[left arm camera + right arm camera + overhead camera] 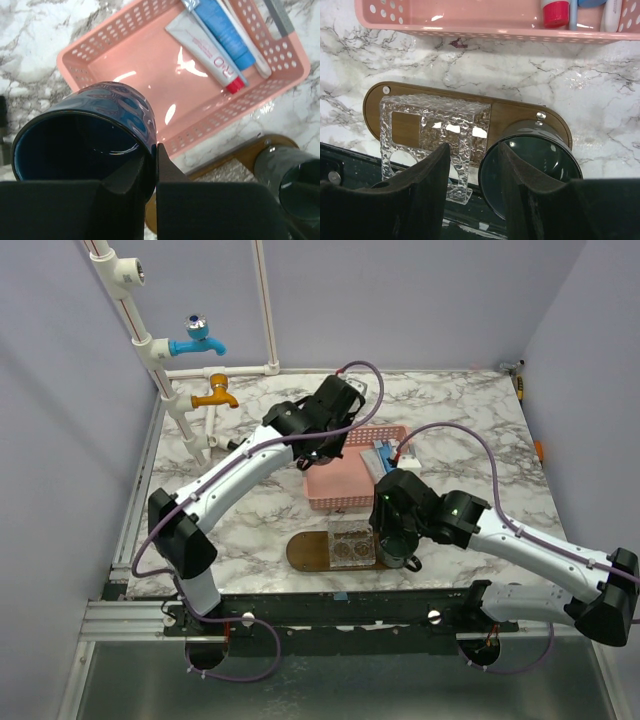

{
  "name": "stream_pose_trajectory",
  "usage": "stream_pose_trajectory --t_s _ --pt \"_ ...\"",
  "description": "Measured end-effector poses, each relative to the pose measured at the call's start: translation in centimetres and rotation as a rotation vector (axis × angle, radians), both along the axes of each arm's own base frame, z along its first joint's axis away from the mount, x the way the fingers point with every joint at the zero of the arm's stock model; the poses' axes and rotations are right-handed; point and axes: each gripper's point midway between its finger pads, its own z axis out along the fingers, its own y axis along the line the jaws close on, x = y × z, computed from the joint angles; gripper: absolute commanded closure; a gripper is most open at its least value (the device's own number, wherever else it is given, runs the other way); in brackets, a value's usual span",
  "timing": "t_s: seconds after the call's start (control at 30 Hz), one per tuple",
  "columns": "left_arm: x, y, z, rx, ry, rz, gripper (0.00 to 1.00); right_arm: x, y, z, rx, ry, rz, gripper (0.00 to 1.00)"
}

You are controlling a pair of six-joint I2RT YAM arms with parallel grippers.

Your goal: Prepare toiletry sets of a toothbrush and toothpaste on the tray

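Observation:
The toothpaste (205, 52), white with a red cap, lies in the pink basket (100, 45) beside a blue pack (225, 32) and a white toothbrush (260, 62). My left gripper (151, 152) is shut on the rim of a dark blue cup (115, 107), held over the basket's left end. The brown wooden tray (520, 112) lies in front of the basket and carries a clear textured holder (435, 125) and a dark green cup (535, 155). My right gripper (474, 150) is open astride the green cup's rim, one finger inside, the other standing off outside.
The basket (340, 490) sits mid-table behind the tray (305, 552). White pipes with a blue tap (195, 340) and an orange tap (218, 395) stand at the back left. The table's front edge lies just in front of the tray.

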Motion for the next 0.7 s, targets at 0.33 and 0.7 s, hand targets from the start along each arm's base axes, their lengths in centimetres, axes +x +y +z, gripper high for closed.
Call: stream_pose_trajectory --t_s 0.33,0.7 --pt "-5.8 4.0 0.0 0.047 0.038 0.005 1.00 -0.2 -0.7 0.1 -0.014 0.000 -0.006 0.54" --pt "-11.7 7.4 -1.1 0.046 0.092 0.010 1.00 -0.4 -1.1 -0.3 -0.039 0.011 -0.010 0.54"
